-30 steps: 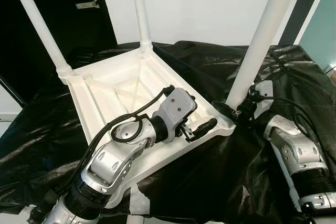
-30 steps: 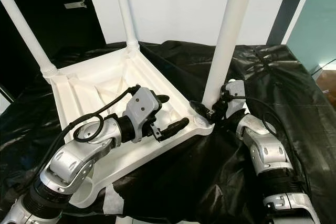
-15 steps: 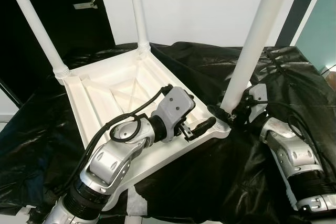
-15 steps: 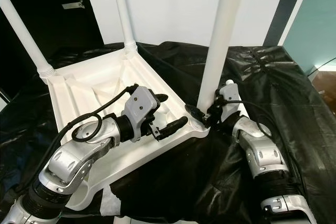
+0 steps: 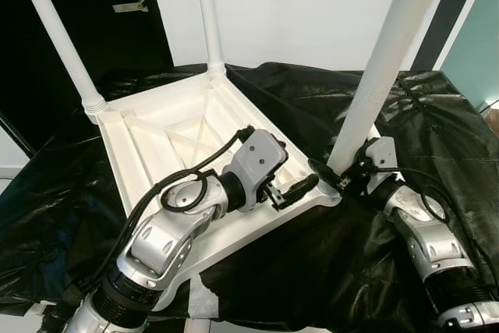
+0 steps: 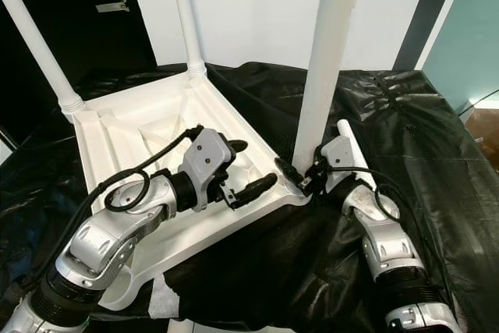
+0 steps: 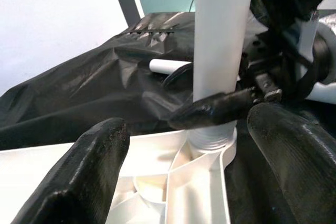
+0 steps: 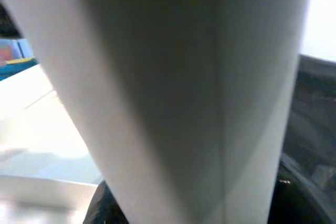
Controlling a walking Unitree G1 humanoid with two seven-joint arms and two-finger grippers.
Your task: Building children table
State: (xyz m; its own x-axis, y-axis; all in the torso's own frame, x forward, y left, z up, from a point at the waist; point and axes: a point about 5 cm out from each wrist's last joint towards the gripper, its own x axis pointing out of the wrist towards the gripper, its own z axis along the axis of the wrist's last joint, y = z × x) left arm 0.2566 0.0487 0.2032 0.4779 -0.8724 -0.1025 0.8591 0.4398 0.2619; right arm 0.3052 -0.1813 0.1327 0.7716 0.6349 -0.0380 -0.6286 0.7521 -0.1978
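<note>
Three white legs stand on the upturned table top (image 5: 168,134) on the black-sheeted counter (image 5: 304,107). Right pincer (image 6: 300,179) clamps the near-corner leg (image 5: 374,83); left pincer (image 5: 300,186) gapes wide beside it.

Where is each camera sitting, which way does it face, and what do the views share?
Left eye view: on the head, looking down at the upturned white tabletop; both arms show.
Right eye view: the same scene.
Left wrist view: looks along the left gripper, open, toward the near leg.
Right wrist view: pressed close against that leg.
Shared: the near leg with the right gripper around its base.
</note>
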